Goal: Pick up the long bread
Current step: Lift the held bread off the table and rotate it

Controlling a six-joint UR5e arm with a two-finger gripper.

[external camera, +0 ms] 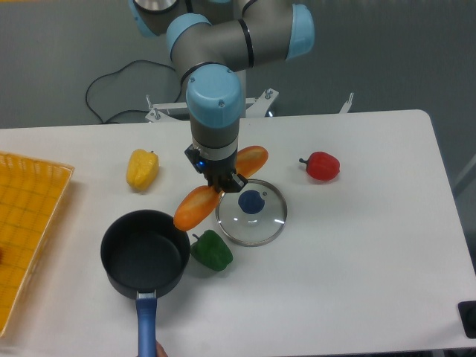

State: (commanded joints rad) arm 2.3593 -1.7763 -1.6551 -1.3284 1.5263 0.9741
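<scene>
The pincer (222, 181) grips the long bread (220, 189) across its middle, which seems the sensible place, since a loaf this long would tip if caught near one rounded end. The bread lies on a diagonal, its far-right end by the arm's wrist and its near-left end pointing toward the black pan (145, 253); it has left the white surface (357, 245), though from this high view no shadow shows clearly. It hangs just left of the glass lid (251, 211), with the green pepper (211, 251) near and the yellow pepper (142, 168) to the far left. The red pepper (320, 165) is well apart on the right, and the orange tray (30, 230) is at the left edge.
</scene>
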